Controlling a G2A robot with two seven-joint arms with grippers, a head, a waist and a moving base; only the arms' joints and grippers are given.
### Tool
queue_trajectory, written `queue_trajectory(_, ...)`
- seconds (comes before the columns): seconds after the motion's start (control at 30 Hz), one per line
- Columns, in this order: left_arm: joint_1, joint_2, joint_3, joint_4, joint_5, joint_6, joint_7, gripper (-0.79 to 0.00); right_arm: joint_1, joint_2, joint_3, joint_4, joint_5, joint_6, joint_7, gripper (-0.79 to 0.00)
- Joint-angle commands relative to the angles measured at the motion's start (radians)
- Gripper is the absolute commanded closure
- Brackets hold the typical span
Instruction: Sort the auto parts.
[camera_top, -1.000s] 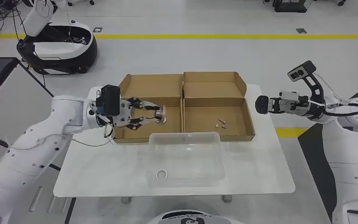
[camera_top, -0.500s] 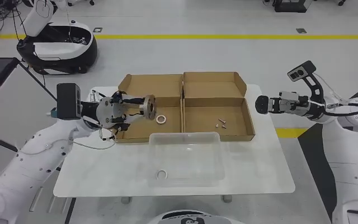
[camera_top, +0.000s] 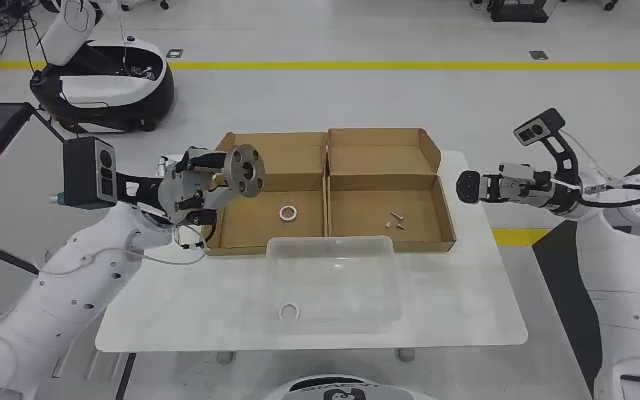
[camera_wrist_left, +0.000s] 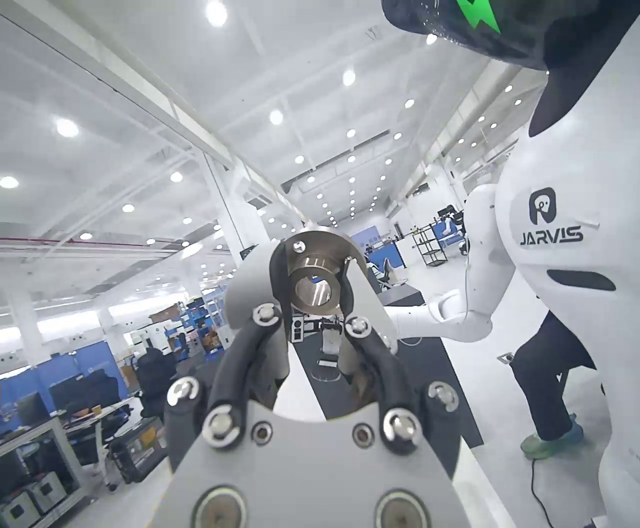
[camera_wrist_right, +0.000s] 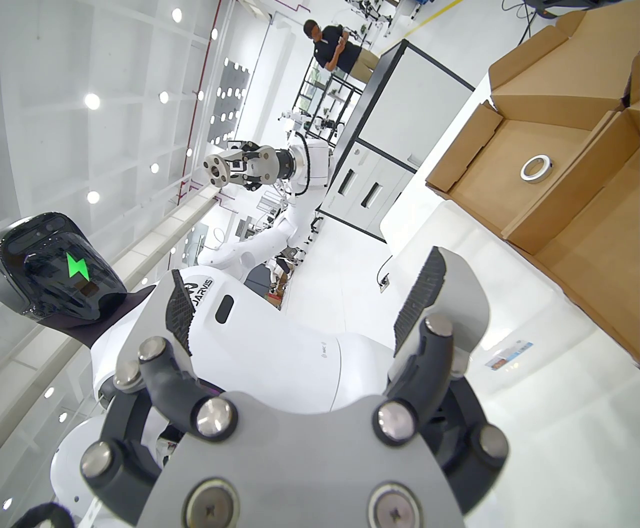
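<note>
1. Left arm (camera_top: 110, 225): at the left edge of the white bench (camera_top: 470, 300), wrist raised. The left jaws are clenched on the neck of the brass-coloured flanged metal bushing (camera_top: 243, 168) (camera_wrist_left: 314, 285) (camera_wrist_right: 216, 169), with the flange turned away from the wrist. The bushing is held up off the bench; in the top view it sits over the rear left part of item 2.
2. Left open brown cardboard box (camera_top: 250, 225): on the bench, lid flap folded back. One flat silver metal ring (camera_top: 288, 213) (camera_wrist_right: 535, 167) lies on its floor, nearer the right wall.
3. Clear plastic bin (camera_top: 335, 265): just in front of both boxes, centred on their shared wall. A small pale ring (camera_top: 289, 311) lies near its front left corner.
4. Right open brown cardboard box (camera_top: 420, 215): side by side with item 2, walls touching. A few small metal fasteners (camera_top: 397, 219) lie close together on the floor; they are too small to tell their kind.
5. Right arm (camera_top: 520, 186): beyond the bench's right edge. The right jaws are released, spread wide with nothing between them.
</note>
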Motion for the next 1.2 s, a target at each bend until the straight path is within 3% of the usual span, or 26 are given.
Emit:
queue_trajectory(0.0, 0.0, -0.004, -0.003, -0.004, -0.012, -0.005, -0.005, 0.0, 0.0, 0.0, 0.0, 0.0, 0.0, 0.0, 0.0, -0.785)
queue_trajectory(1.17, 0.001, -0.014, -0.017, -0.009, -0.024, -0.022, -0.022, 0.0, 0.0, 0.0, 0.0, 0.0, 0.0, 0.0, 0.0, -0.785)
